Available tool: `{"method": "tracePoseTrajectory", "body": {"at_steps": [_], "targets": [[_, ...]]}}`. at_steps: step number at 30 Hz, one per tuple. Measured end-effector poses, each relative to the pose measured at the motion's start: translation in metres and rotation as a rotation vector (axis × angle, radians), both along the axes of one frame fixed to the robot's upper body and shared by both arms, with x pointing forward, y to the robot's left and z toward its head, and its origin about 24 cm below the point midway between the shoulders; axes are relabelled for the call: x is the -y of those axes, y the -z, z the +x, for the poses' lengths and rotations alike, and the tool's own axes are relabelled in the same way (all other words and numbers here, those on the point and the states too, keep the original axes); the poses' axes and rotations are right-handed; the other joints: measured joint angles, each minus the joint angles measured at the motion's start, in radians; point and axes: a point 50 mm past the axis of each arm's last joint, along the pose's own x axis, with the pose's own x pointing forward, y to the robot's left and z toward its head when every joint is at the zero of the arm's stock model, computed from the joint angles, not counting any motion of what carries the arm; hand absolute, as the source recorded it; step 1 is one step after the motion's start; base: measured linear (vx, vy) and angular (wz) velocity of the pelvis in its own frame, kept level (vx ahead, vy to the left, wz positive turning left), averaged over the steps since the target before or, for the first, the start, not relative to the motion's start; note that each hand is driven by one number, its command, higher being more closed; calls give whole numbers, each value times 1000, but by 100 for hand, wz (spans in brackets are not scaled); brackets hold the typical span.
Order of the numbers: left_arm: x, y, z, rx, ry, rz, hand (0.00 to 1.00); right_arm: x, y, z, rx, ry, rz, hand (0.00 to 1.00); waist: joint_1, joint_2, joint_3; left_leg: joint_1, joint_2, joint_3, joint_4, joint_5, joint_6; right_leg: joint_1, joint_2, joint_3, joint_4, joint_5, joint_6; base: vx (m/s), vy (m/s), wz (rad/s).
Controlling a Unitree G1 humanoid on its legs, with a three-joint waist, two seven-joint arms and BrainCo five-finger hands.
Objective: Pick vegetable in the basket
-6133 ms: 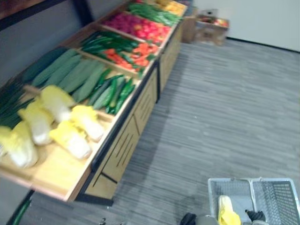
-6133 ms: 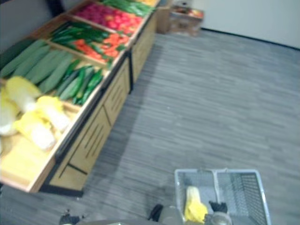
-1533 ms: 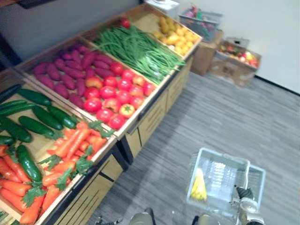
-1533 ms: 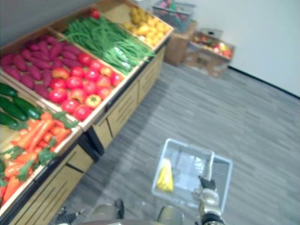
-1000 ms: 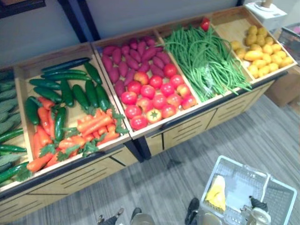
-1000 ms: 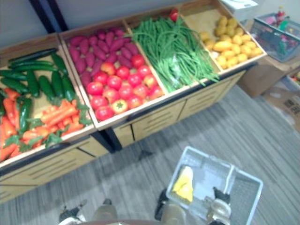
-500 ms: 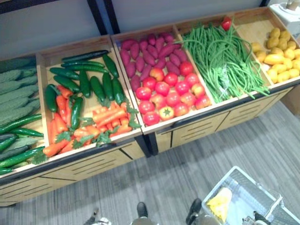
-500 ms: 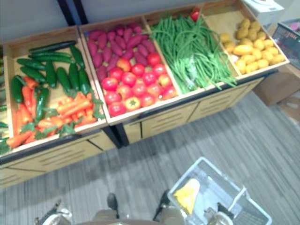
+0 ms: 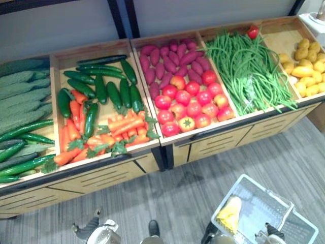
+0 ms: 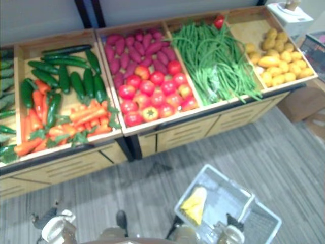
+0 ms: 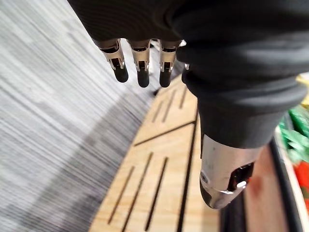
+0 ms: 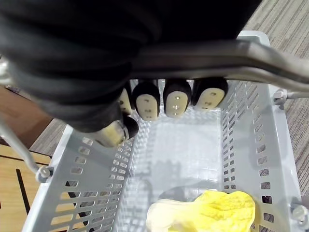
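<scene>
Right hand (image 12: 176, 101) curls round the handle (image 12: 260, 63), carrying the grey basket (image 12: 82, 188) low at the near right so the yellow cabbage (image 12: 212, 212) rides inside; left hand (image 11: 140, 67) hangs relaxed and empty beside the wooden stand (image 9: 101, 178), probably free to reach the tomatoes (image 9: 188, 104).

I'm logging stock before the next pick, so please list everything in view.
Display stand: one, light wood, compartments side by side.
Long gourds: several, pale green, leftmost compartment.
Cucumbers: many, dark green, second compartment, mostly back.
Carrots: many, orange, same compartment, front.
Sweet potatoes: many, purple, third compartment, back.
Tomatoes: many, red, third compartment, front.
Green beans: heap, green, fourth compartment.
Red piece: one, behind the beans.
Yellow produce: many, rightmost compartment.
Basket: one, pale grey, before the stand.
Cabbage: one, yellow, inside basket.
Left hand: fingers straight, beside the stand's front.
Right hand: curled round the basket's handle.
</scene>
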Motion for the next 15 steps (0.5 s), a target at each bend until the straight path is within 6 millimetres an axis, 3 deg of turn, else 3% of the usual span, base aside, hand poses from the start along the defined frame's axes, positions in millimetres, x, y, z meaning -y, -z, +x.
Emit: {"method": "tracePoseTrajectory", "body": {"at_steps": [8,13,15], "targets": [[-21,-100,33,222,14,479,0,2,-1,2,-5,-60,-29,100,0,0,1,-25,8,4,25,-4,4,-22,9,17,1,1,0,3,-9,-3],[-43,-166,56,301,76,822,0,16,-7,6,-14,-117,-84,100,-1,4,4,-41,11,4,41,-6,5,-38,12,31,5,3,-2,-8,-2,-2],[-41,-184,68,310,151,931,0,23,-10,7,-17,-128,-105,100,-2,9,7,-52,11,3,44,-6,7,-46,11,34,5,6,-2,-15,1,-1]]}}
